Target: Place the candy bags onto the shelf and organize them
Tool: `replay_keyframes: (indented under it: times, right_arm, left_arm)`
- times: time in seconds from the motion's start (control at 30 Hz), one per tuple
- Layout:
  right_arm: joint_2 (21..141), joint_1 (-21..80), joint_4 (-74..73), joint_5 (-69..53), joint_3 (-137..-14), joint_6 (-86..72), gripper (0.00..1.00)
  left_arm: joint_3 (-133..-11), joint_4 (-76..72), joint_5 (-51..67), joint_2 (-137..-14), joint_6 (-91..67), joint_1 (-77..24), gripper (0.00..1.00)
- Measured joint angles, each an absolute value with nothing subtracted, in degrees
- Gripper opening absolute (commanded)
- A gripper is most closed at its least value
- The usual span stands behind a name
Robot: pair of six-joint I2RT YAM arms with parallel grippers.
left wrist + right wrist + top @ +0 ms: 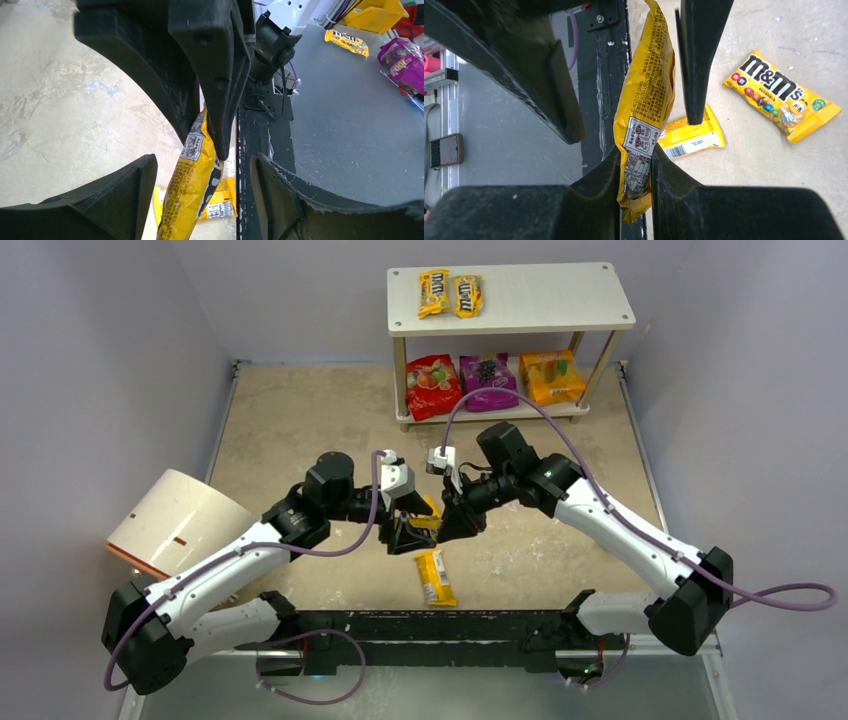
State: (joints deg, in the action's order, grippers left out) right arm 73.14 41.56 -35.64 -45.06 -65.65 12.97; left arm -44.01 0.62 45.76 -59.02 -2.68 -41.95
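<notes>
Gripping a yellow M&M's packet (pixel 644 100) high over the worktop is the right gripper (pixel 636 155); the left gripper (pixel 202 167) straddles it, unclenched.

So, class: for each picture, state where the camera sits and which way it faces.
Top external: fixed above and behind the robot, facing down over the table to the shelf; left arm and right arm show.
Left wrist: on the left arm, facing down past its own spread jaws at the held packet.
Right wrist: on the right arm, facing down; its jaws pinch that packet.
Shared: both wrist views show the held packet and a second packet beneath.
</notes>
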Motion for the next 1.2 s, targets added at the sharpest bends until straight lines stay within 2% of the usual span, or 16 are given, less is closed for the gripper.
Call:
replay_keyframes:
  times: [0.2,0.3,0.4,0.53,0.6,0.63,0.67,0.7,0.8,1.03,1.2]
  right_arm:
    - [73.43,41.56,-36.25,-45.87,-68.01,13.52,0.12]
    - [74.22,41.47,-36.67,-45.65,-68.34,14.04,0.17]
    - [74.65,41.45,-37.01,-45.15,-68.55,14.41,0.32]
    - [74.32,41.50,-37.21,-41.12,-68.77,13.89,0.63]
    - [73.69,41.50,-36.75,-36.93,-68.77,12.88,0.75]
    - [73.01,41.50,-36.23,-34.61,-68.62,12.29,0.81]
    - [72.01,41.41,-35.44,-31.88,-68.31,11.44,0.94]
    - [70.59,41.30,-34.20,-29.04,-67.68,10.44,0.98]
    - [63.79,41.21,-28.27,-21.12,-64.07,6.44,0.99]
    - [40.25,41.19,-1.83,-9.28,-42.46,-9.23,0.98]
    - [41.78,41.23,18.61,-10.11,-34.22,-23.05,0.91]
  left_arm:
    - [-43.90,0.49,44.45,-60.05,-4.12,-42.94,0.32]
    - [-43.90,0.89,44.38,-60.18,-4.95,-42.94,0.20]
    - [-43.90,1.13,44.25,-60.25,-5.48,-43.09,0.16]
    - [-43.92,1.37,43.05,-60.73,-6.50,-43.16,0.08]
    - [-44.27,1.52,42.13,-61.39,-7.11,-43.16,0.00]
    - [-44.73,2.04,41.45,-61.84,-7.60,-43.16,0.00]
    - [-45.32,2.42,40.49,-62.33,-8.05,-43.16,0.00]
    - [-46.15,2.92,39.22,-62.92,-8.69,-43.16,0.00]
    - [-48.75,4.56,32.18,-64.29,-11.86,-43.18,0.00]
    - [-49.78,-0.89,9.39,-63.61,-28.14,-43.13,0.00]
    - [-44.71,-14.81,-1.83,-59.75,-42.89,-43.13,0.00]
